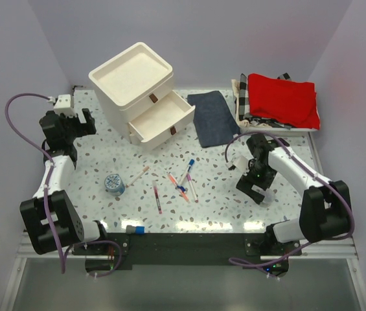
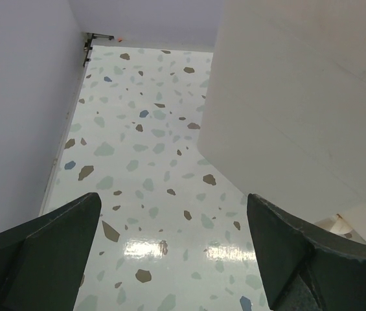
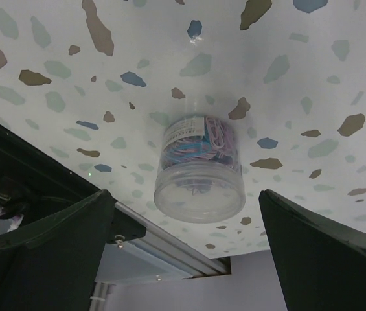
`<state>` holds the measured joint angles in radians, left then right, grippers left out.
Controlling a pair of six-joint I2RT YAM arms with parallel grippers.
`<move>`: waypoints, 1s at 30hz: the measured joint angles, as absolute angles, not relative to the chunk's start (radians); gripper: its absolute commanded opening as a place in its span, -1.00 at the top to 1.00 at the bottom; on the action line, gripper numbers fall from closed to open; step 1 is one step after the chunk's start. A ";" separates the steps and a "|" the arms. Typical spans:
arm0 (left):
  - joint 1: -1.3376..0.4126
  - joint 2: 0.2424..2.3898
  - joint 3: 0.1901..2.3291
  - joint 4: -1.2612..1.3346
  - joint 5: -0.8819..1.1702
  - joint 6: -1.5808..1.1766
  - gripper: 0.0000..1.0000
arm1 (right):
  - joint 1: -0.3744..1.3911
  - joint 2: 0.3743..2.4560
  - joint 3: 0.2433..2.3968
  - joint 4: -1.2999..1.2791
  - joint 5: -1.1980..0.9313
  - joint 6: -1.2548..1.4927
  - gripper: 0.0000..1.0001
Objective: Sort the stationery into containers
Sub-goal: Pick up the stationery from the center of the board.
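Observation:
The cream-white three-drawer unit point(image 1: 131, 81) stands at the back left, and its middle drawer point(image 1: 161, 116) is pulled out. Thin pens point(image 1: 181, 184) lie scattered mid-table, next to a red pen point(image 1: 157, 197). The blue-white roll point(image 1: 114, 184) sits to their left, and a blue-capped stick point(image 1: 135, 229) lies at the front edge. My right gripper point(image 1: 255, 189) point(image 3: 186, 197) is open, and a clear jar of coloured paper clips point(image 3: 199, 175) stands on the table between its fingers with a gap on each side. My left gripper point(image 1: 87, 124) point(image 2: 173, 201) is open and empty beside the unit's wall point(image 2: 299, 110).
A dark blue folded cloth point(image 1: 212, 116) lies right of the open drawer. A checkered basket point(image 1: 242, 97) with red cloth point(image 1: 281, 97) is at the back right. The table's metal front rail point(image 3: 170, 249) runs close in front of the jar.

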<state>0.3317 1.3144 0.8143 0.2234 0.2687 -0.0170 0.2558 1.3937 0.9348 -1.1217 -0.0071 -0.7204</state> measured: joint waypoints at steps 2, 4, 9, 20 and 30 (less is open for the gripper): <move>0.331 1.314 0.813 0.223 0.269 -0.017 -1.00 | 0.256 1.420 0.935 -1.112 0.000 -0.730 -0.98; 0.331 1.314 0.813 0.221 0.268 -0.017 -1.00 | 0.256 1.442 0.935 -1.108 0.010 -0.741 -0.98; 0.332 1.306 0.807 0.217 0.265 -0.017 -1.00 | 0.255 1.469 0.932 -1.096 0.039 -0.776 -0.98; 0.332 1.297 0.805 0.216 0.265 -0.017 -1.00 | 0.255 1.530 0.913 -1.062 0.062 -0.806 -0.97; 0.332 1.289 0.803 0.215 0.265 -0.017 -1.00 | 0.255 1.551 0.868 -1.048 0.075 -0.814 -0.78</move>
